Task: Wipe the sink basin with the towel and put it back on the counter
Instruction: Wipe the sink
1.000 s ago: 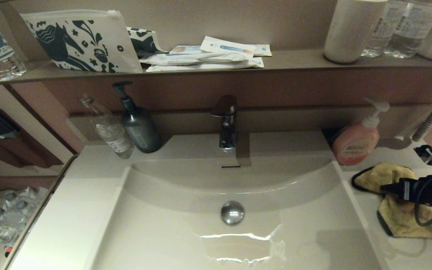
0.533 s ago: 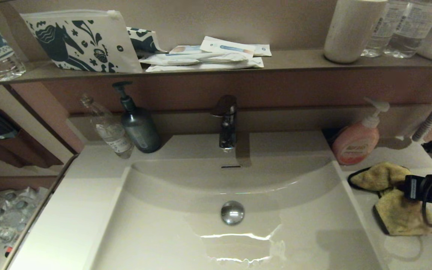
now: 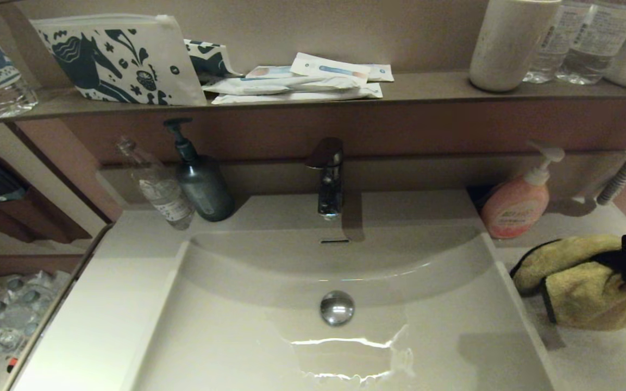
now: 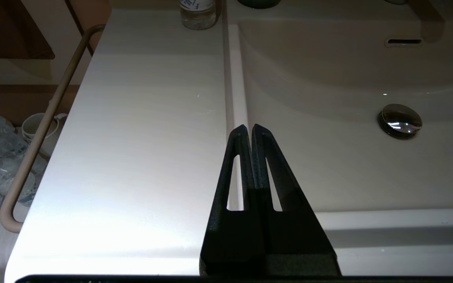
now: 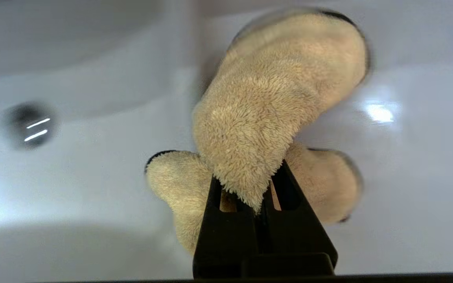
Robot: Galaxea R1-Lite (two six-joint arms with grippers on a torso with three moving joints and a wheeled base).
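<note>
The mustard-yellow towel [image 3: 579, 285] is bunched up over the counter [image 3: 590, 361] to the right of the sink basin [image 3: 248, 331]. My right gripper [image 3: 617, 259] comes in from the right edge and is shut on a fold of it. In the right wrist view the towel [image 5: 266, 102] bulges past the gripper [image 5: 250, 177] and covers the fingertips, with two lobes hanging below. My left gripper [image 4: 249, 127] is shut on nothing. It hovers over the basin's left rim and is out of the head view. The chrome drain plug [image 3: 337, 308] sits mid-basin.
A pink soap bottle [image 3: 517, 203] stands just behind the towel. The faucet [image 3: 328, 176] rises behind the basin, with a dark pump bottle [image 3: 201, 182] and a clear bottle [image 3: 158, 187] at the back left. The shelf [image 3: 427, 89] above holds pouches, packets and bottles.
My right gripper has drawn back to the right. The towel, which lay spread on the counter, is now gathered into a raised bunch held in the gripper.
</note>
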